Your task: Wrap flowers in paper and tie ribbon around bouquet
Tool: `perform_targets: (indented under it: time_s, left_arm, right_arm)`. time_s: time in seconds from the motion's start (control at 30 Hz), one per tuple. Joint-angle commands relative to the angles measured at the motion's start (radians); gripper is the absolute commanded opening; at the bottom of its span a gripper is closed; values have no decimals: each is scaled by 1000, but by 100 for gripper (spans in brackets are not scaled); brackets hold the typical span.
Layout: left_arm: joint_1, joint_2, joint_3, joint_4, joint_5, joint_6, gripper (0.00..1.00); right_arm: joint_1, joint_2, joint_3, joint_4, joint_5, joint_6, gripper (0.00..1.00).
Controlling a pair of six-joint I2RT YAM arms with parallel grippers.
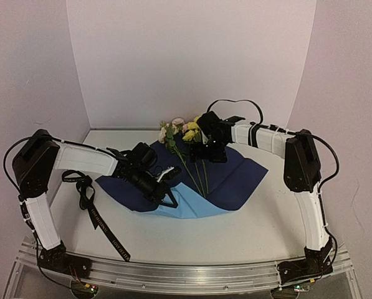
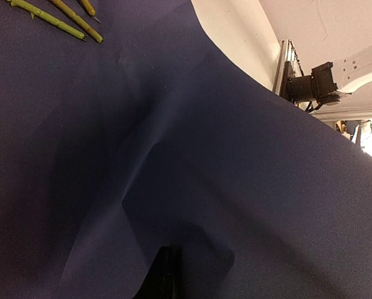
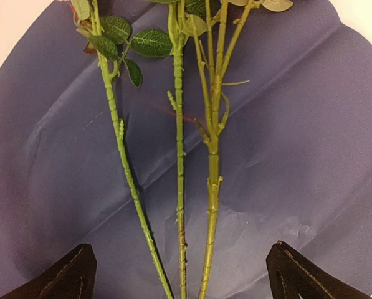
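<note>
Left pincer point(image 1: 164, 187) pinches the paper point(image 1: 235, 177) at its near edge, its light-blue underside showing; right pincer point(image 3: 186, 280) gapes wide astride the stems point(image 3: 179, 187). Flowers point(image 1: 184, 131) lie mid-sheet on the table point(image 1: 235, 240). Best to draw the fold low across without dragging them. One sheet, three stems, one ribbon point(image 1: 89, 205) lying left.

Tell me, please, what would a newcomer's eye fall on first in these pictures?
The dark navy paper lies in the middle, its near edge turned up light blue, with yellow and pink flowers on it. The right pincer stands open astride the stems; the left pincer seems to pinch the paper's near edge. A black ribbon trails at the left.
</note>
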Motion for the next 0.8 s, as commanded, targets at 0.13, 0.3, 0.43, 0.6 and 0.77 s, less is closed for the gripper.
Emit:
perform_targets:
  time_s: [0.13, 0.3, 0.43, 0.6, 0.77]
  left_arm:
    - [-46, -45, -12, -17, -99, 58, 7]
    - [-72, -56, -22, -16, -170, 77, 7]
    - [-77, -58, -33, -12, -187, 79, 7]
    - [-78, -49, -28, -19, -190, 80, 7]
    - [-78, -41, -21, -21, -188, 80, 7]
  right_arm:
    - [54, 102, 112, -43, 108, -1, 98]
    - [70, 116, 80, -47, 147, 28, 97]
    - [81, 116, 52, -47, 152, 45, 89]
    - [89, 122, 33, -44, 104, 67, 79]
    - [90, 132, 35, -39, 51, 81, 74]
